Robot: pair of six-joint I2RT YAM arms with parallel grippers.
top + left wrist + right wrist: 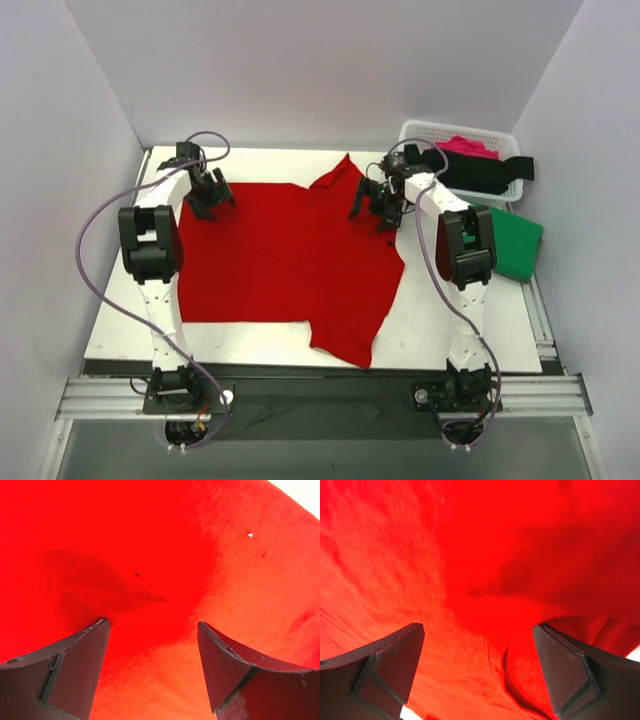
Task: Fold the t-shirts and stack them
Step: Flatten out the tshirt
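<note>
A large red t-shirt (285, 265) lies spread over the white table (440, 320), one sleeve pointing to the back and another hanging toward the front. My left gripper (210, 198) hovers open over the shirt's back left corner; red cloth (150, 580) fills its wrist view and nothing sits between the fingers (80, 665). Over the shirt's back right edge my right gripper (377, 208) is open too, a raised fold of red cloth (530, 670) lying below its fingers (565, 670). A green t-shirt (517, 243) lies at the right. Black (490, 172) and pink (468, 147) t-shirts rest in the basket.
A white lattice basket (425, 132) stands at the back right corner, the black shirt draped over its rim. White walls close in the left, back and right sides. The arms' bases sit on a metal rail (320, 395) at the near edge.
</note>
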